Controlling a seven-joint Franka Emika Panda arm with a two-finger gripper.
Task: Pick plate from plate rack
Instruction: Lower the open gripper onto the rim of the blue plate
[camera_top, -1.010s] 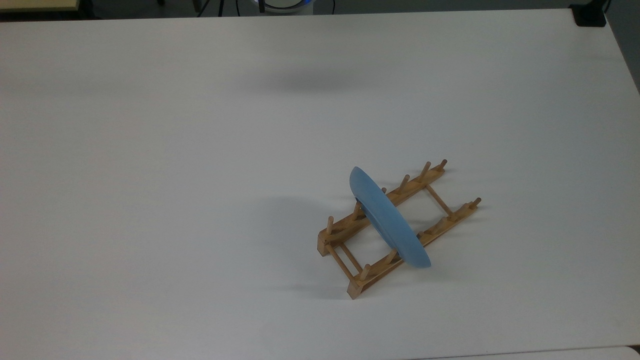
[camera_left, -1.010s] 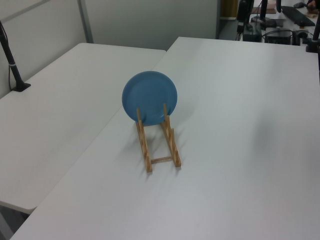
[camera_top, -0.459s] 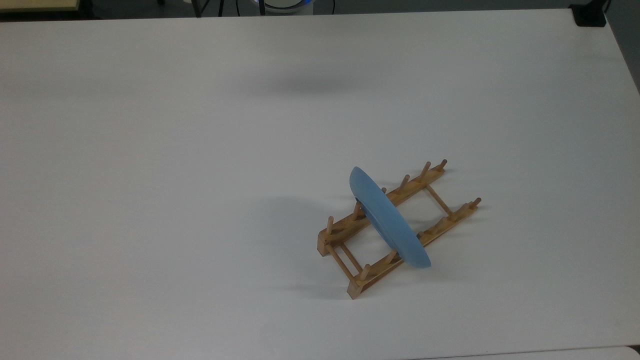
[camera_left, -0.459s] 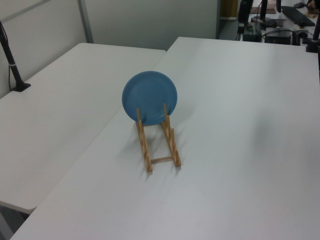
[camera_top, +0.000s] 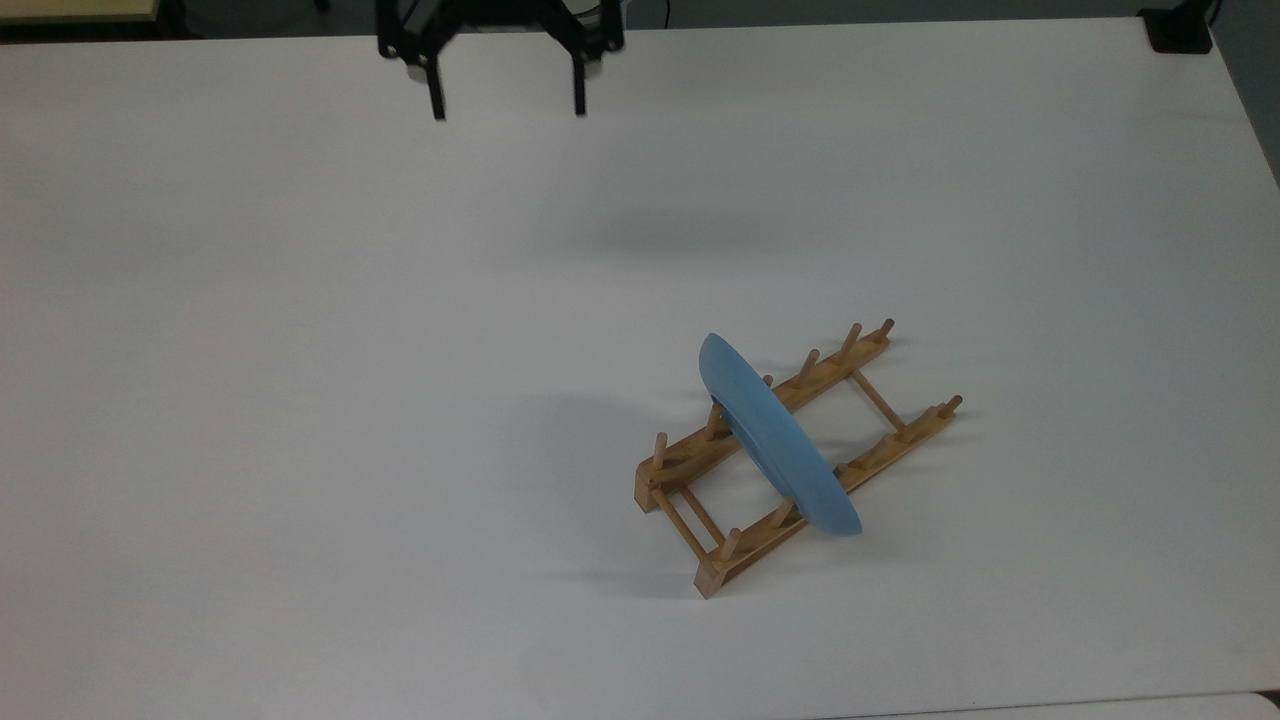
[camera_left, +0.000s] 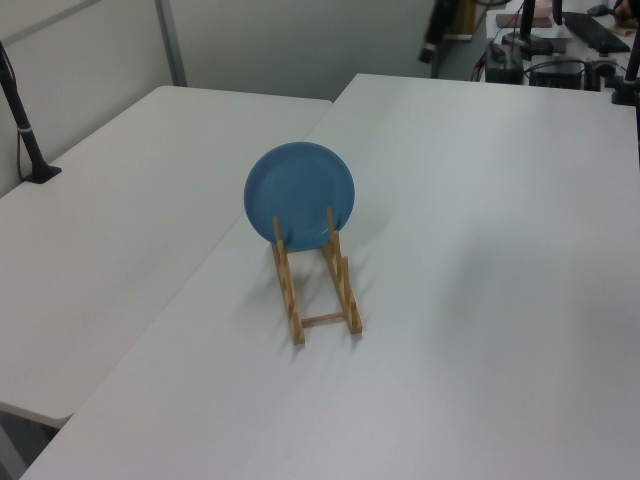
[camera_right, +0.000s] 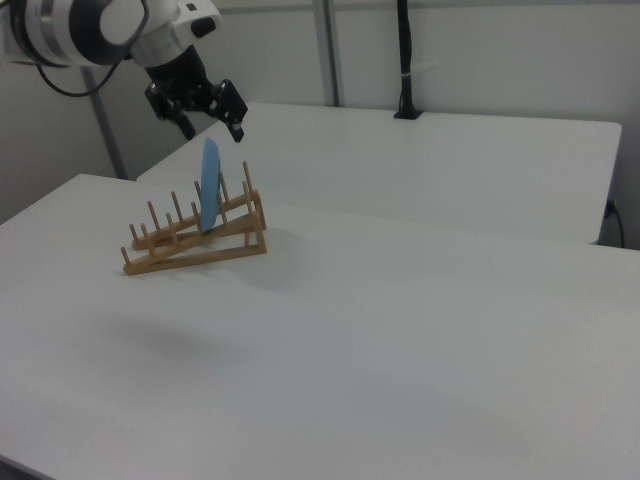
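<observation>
In the top view I see my gripper (camera_top: 508, 108) at the far edge, left of the rack, its two black fingers spread wide with nothing between them. Right of it and much nearer, the plate (camera_top: 778, 436) (plain matte light blue, round) stands on edge between pegs of the wooden plate rack (camera_top: 795, 455), on the white table (camera_top: 300, 400).

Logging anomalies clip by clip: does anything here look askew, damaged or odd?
Nothing stands out. The plate stands on edge between pegs of the plate rack, which sits flat; the gripper hangs open, well away.
</observation>
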